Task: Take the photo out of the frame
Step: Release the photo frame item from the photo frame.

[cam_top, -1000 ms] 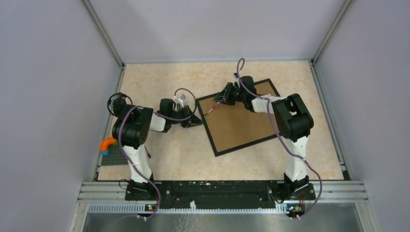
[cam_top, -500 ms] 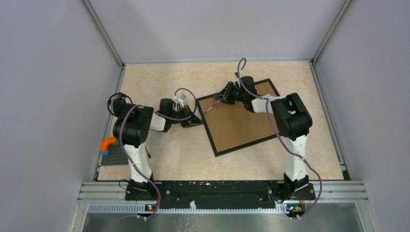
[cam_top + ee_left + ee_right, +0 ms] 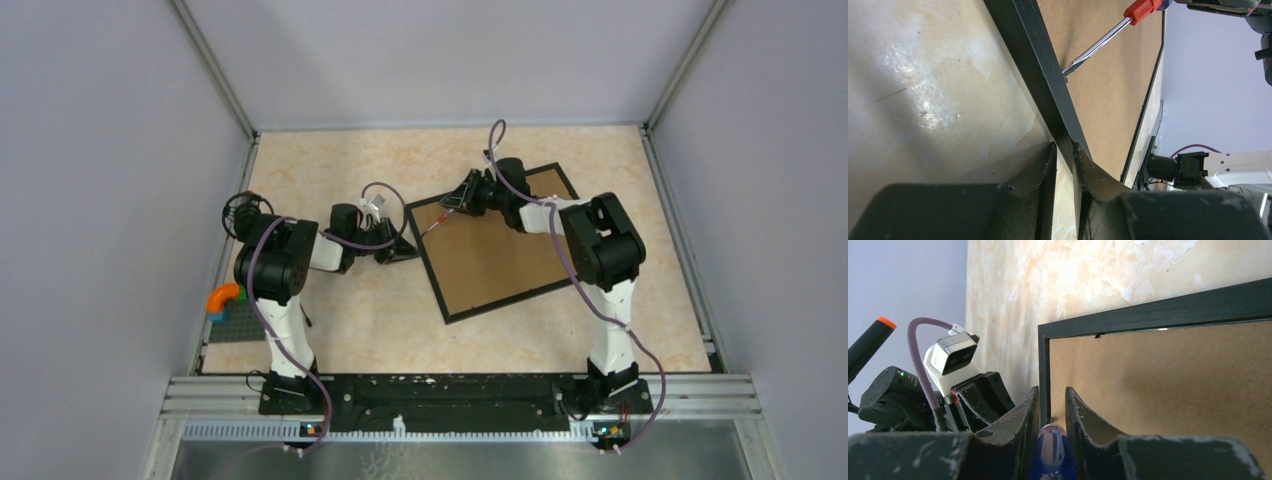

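Note:
The frame [image 3: 510, 301] lies face down on the table, its brown board back [image 3: 495, 250] facing up. The photo is hidden under that board. My left gripper [image 3: 407, 250] is shut on the frame's left rail [image 3: 1040, 65], which runs in between its fingertips [image 3: 1064, 146]. My right gripper [image 3: 453, 207] is shut on a screwdriver [image 3: 1108, 37] with a red and blue handle [image 3: 1052, 450]. The blade tip rests against a small metal tab [image 3: 1066, 76] on the rail's inner edge. In the right wrist view the frame's corner [image 3: 1044, 332] lies just ahead of the right gripper [image 3: 1052, 392].
An orange and blue piece [image 3: 224, 298] sits on a grey plate [image 3: 238, 326] at the table's left edge. A black rod with an orange tip [image 3: 870, 345] stands behind the left arm. Grey walls close in the table on three sides.

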You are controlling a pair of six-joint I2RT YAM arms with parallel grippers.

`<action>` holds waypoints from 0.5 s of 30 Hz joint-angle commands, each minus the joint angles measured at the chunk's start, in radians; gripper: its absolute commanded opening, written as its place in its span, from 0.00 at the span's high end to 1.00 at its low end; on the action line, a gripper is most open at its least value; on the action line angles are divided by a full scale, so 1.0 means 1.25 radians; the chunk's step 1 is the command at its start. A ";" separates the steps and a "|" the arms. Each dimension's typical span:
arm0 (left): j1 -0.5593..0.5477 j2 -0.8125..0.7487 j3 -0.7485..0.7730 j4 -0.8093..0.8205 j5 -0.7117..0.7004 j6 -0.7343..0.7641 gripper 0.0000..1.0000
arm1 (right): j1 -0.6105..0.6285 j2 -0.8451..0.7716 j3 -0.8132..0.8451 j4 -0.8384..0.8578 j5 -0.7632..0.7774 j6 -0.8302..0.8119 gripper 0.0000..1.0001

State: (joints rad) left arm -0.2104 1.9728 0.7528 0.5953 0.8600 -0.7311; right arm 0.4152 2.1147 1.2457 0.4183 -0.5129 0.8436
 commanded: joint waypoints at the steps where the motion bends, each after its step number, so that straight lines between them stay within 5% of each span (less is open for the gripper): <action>1: -0.002 0.047 -0.012 -0.084 -0.112 0.050 0.76 | 0.013 0.009 0.020 -0.065 -0.025 -0.066 1.00; 15: -0.002 0.054 -0.013 -0.079 -0.124 0.051 0.76 | 0.094 -0.067 0.010 -0.151 0.037 -0.091 1.00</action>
State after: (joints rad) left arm -0.2104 1.9728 0.7528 0.5953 0.8597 -0.7311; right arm 0.4370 2.0869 1.2583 0.3622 -0.4808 0.7982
